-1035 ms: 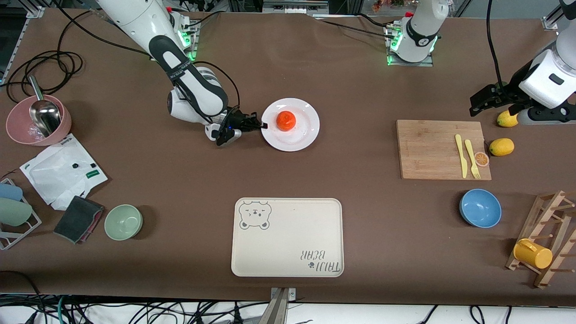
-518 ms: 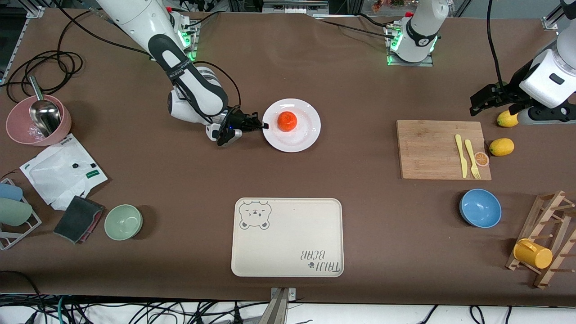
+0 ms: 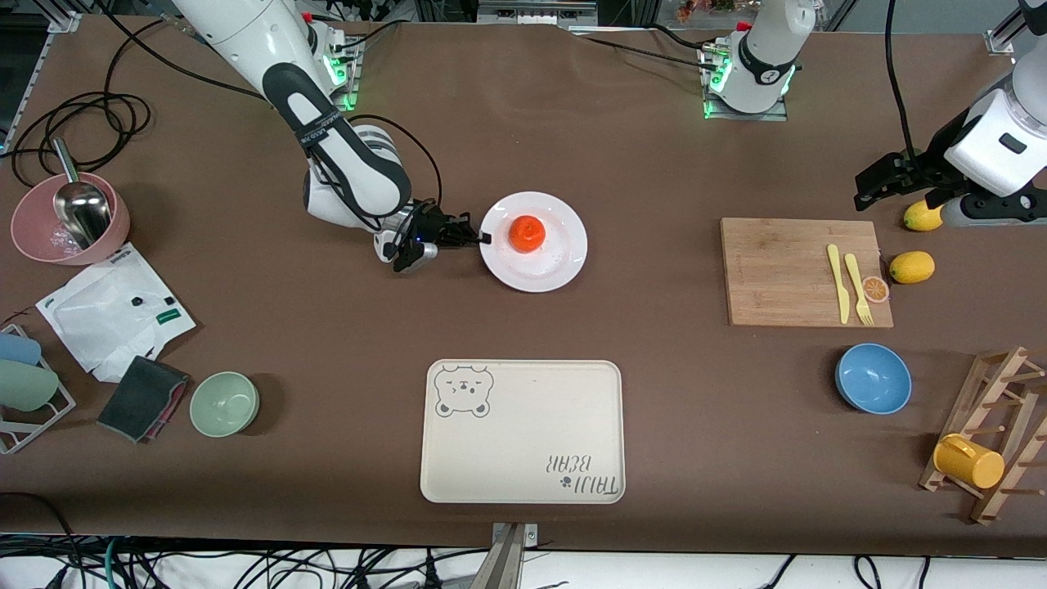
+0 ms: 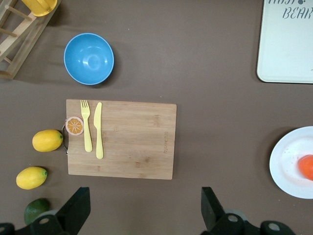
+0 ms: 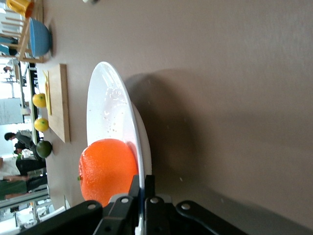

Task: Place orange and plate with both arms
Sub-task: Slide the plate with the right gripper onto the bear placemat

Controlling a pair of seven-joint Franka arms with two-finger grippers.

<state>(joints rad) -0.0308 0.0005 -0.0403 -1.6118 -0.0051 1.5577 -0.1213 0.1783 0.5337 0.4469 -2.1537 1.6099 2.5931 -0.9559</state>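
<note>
White plate (image 3: 533, 242): shifted since a second ago, now a little nearer the front camera and slightly toward the left arm's end of the table; lifted or sliding cannot be told.
Orange (image 3: 527, 233): carried along on the plate, sits on its half nearest the robots' bases, as before.
Right gripper (image 3: 481, 238): moved with the plate; fingers pinched narrow on the plate rim at the edge toward the right arm's end, one finger above the rim and one below, seen in the right wrist view (image 5: 142, 196).
Left gripper (image 3: 869, 185): unchanged, waits high over the table near the cutting board (image 3: 804, 272); fingers spread wide, nothing between them in the left wrist view (image 4: 144, 211).
Cut off: plate (image 4: 296, 163) and orange (image 4: 306, 167) only partly inside the left wrist view's edge; orange (image 5: 107, 170) partly covered by the gripper in the right wrist view.
Hard to make out: gap under the plate, if any.
Unmoved: bear tray (image 3: 522, 431), nearer the front camera than the plate; lemons (image 3: 911, 267) beside the board.
</note>
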